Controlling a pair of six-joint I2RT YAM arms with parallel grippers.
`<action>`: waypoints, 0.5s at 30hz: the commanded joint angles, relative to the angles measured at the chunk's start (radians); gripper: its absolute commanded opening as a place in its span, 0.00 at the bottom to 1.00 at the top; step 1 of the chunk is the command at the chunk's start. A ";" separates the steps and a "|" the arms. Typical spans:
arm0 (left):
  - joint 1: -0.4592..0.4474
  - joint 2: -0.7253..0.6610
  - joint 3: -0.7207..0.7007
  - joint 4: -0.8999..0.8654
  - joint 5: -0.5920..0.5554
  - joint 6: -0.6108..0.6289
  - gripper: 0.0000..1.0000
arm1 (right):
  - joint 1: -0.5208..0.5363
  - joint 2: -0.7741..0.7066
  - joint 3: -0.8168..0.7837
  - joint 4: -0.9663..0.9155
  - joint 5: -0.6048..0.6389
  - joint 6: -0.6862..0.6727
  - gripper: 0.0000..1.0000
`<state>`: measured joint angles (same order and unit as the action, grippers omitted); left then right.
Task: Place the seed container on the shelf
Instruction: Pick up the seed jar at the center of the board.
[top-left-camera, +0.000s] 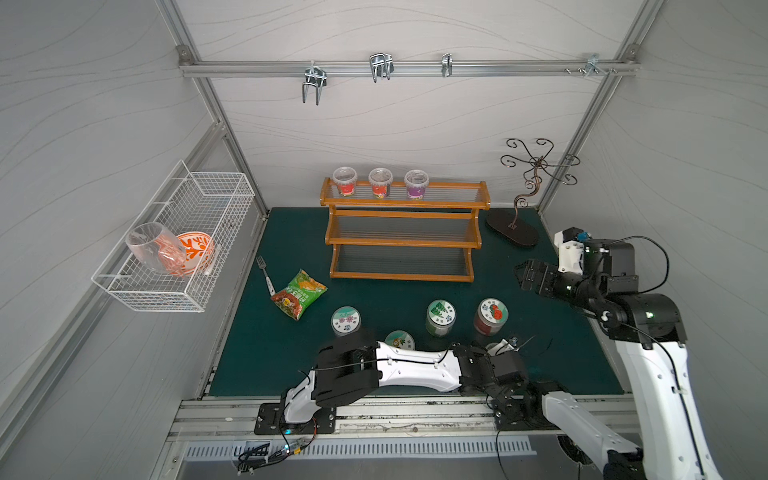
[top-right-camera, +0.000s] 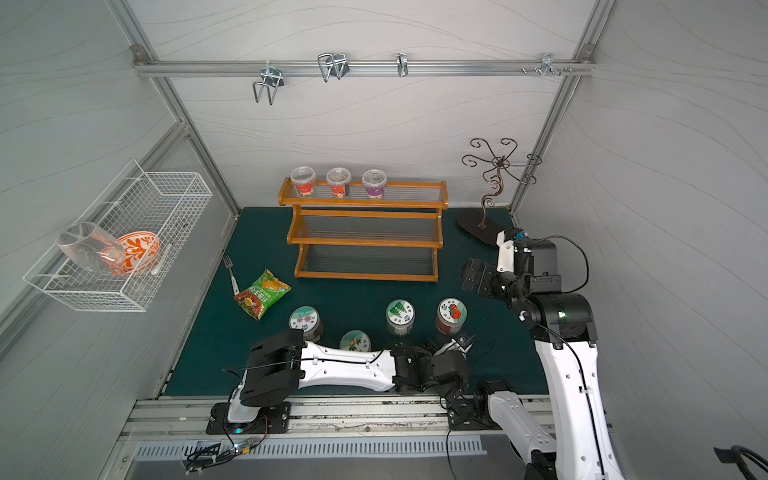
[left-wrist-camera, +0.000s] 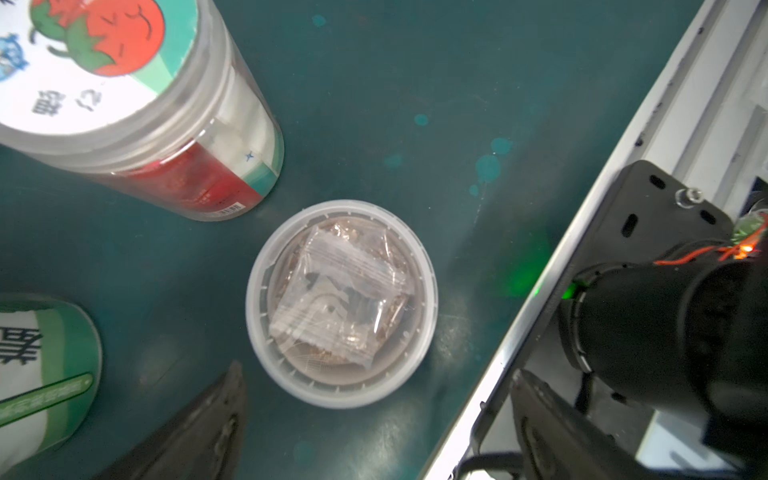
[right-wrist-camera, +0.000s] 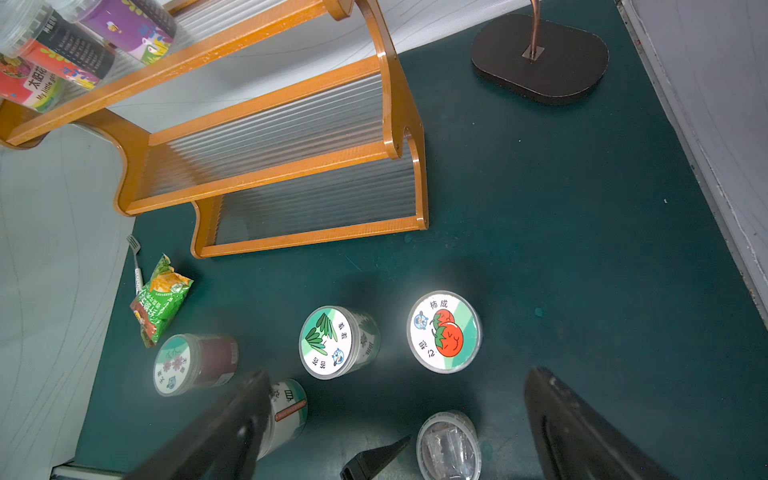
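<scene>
My left pincer (left-wrist-camera: 376, 374) hangs with its jaws wide apart over the seed container (left-wrist-camera: 340, 303). This is a small clear tub with a snap-on lid and a sachet inside, and it stands near the front edge of the green mat (left-wrist-camera: 415, 83), close to the tomato-lidded jar (left-wrist-camera: 124, 104). I judge it light, thin-walled and a bit slick, so I would clasp its wall just below the lid's rim, gently enough not to buckle it. The shelf (top-left-camera: 401, 242) stands well beyond, with its two lower tiers bare.
</scene>
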<state>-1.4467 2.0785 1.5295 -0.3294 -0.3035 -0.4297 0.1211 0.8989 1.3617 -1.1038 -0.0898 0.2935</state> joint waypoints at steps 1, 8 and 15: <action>0.016 0.028 0.053 0.049 -0.025 -0.024 1.00 | -0.010 -0.012 -0.011 -0.010 -0.019 -0.015 0.99; 0.027 0.062 0.090 0.024 -0.057 -0.049 1.00 | -0.012 -0.015 -0.017 0.002 -0.029 -0.021 0.99; 0.043 0.100 0.147 -0.002 -0.045 -0.055 0.99 | -0.016 -0.011 -0.017 0.002 -0.032 -0.029 0.99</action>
<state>-1.4101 2.1555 1.6257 -0.3332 -0.3370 -0.4732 0.1123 0.8944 1.3518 -1.1023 -0.1120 0.2810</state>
